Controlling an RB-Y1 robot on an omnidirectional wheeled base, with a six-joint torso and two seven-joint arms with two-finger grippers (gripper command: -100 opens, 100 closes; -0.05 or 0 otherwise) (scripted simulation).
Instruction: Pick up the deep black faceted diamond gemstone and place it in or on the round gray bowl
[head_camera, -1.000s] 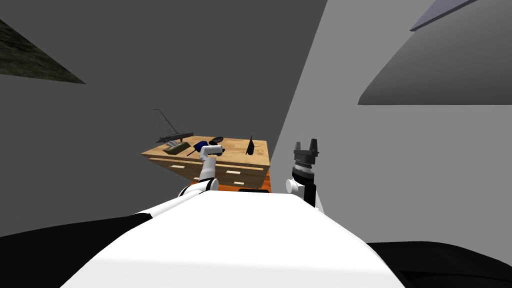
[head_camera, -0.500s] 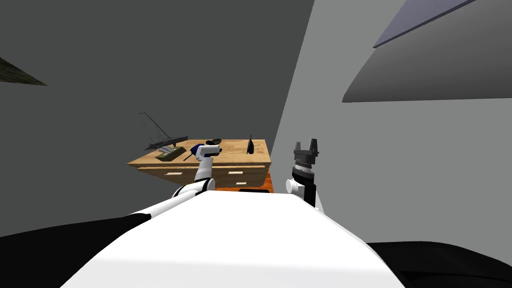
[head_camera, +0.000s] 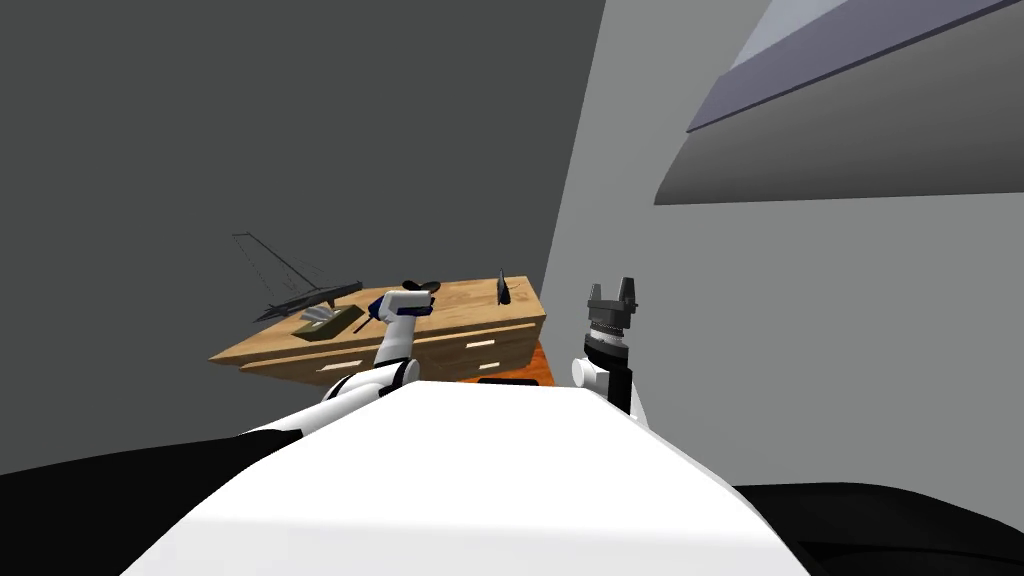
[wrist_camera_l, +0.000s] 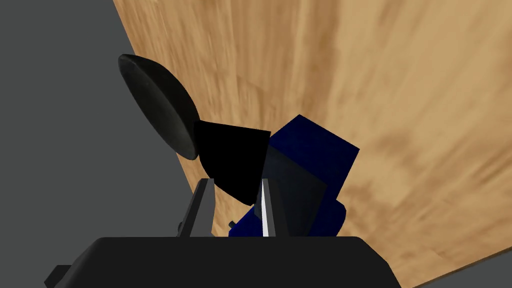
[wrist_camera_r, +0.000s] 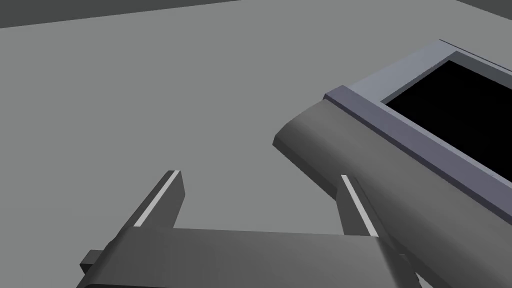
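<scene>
While the left pincer (wrist_camera_l: 235, 182) is clamping narrowly on the tapered end of the black gemstone (wrist_camera_l: 230, 155), hard against the dark bowl (wrist_camera_l: 157, 105) at the worktop's (wrist_camera_l: 400, 100) far edge, any nudge is risking pushing the bowl off. The right pincer (wrist_camera_r: 258, 175) is standing wide.

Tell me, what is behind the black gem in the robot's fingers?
Behind the black gem in the left gripper lie a dark blue block and the wooden desk top. The gem covers part of the block and dark bowl.
</scene>
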